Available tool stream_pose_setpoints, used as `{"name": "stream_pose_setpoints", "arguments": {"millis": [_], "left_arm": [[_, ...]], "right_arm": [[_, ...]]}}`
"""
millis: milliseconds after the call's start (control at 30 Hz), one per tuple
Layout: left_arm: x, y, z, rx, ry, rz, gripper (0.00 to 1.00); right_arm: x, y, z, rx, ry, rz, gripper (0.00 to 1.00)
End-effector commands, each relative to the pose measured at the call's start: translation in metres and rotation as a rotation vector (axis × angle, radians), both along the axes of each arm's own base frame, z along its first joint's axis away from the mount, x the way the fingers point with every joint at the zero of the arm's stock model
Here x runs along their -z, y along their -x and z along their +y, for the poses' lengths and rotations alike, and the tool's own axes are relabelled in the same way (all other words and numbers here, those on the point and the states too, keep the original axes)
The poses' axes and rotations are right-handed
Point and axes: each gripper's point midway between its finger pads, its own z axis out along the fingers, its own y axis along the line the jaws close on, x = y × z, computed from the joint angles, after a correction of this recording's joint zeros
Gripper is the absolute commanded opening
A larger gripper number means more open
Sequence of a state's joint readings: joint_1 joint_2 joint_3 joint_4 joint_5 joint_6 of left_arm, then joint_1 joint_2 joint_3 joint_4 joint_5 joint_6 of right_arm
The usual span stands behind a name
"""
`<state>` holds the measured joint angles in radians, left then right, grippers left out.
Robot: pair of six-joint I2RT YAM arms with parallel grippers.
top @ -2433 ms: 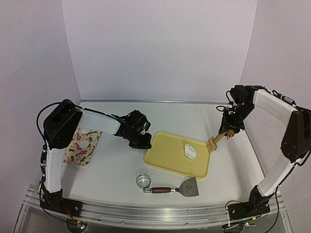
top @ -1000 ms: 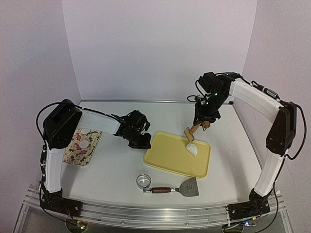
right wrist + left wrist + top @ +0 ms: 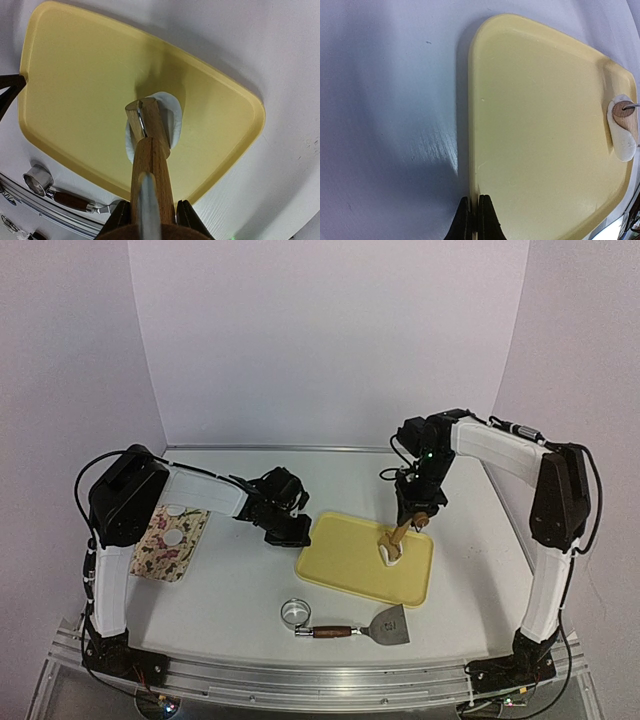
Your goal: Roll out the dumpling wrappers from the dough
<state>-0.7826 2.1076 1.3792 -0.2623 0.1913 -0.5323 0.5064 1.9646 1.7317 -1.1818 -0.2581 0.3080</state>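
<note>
A small white lump of dough (image 3: 391,556) lies on the right part of a yellow board (image 3: 350,560). My right gripper (image 3: 418,512) is shut on the handle of a small wooden roller (image 3: 399,534), whose head rests on the dough. In the right wrist view my right gripper (image 3: 152,216) holds the roller (image 3: 148,150) steeply over the dough (image 3: 173,119). My left gripper (image 3: 291,532) is shut on the board's left edge, as the left wrist view (image 3: 474,215) shows. Two dumpling wrappers (image 3: 176,510) (image 3: 172,537) lie on a floral mat (image 3: 160,555) at the left.
A shiny metal ring cutter (image 3: 295,613) and a wooden-handled metal scraper (image 3: 388,625) lie on the table in front of the board. In the left wrist view the dough (image 3: 624,142) and roller head (image 3: 623,110) sit at the board's (image 3: 535,125) far right.
My right arm has swung in from the table's right side with the roller and set its head down on the dough. The left arm has not moved.
</note>
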Motion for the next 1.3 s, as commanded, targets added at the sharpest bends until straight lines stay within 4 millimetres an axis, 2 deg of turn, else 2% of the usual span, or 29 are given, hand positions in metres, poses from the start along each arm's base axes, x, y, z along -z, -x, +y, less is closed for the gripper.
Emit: {"name": "stream_pose_setpoints", "arguments": {"millis": [0,533,1267], "left_arm": [[0.035,0.02,0.033,-0.035,-0.145,0.102,0.0],[0.036,0.021,0.035,-0.043,-0.151,0.104,0.0],[0.037,0.018,0.03,-0.031,-0.15,0.106,0.0]], "right_arm": [[0.014,0.01,0.002,-0.001,0.011,0.089,0.0],[0.052,0.021,0.006,-0.029,-0.003,0.176,0.0],[0.077,0.031,0.008,-0.008,-0.017,0.222,0.0]]}}
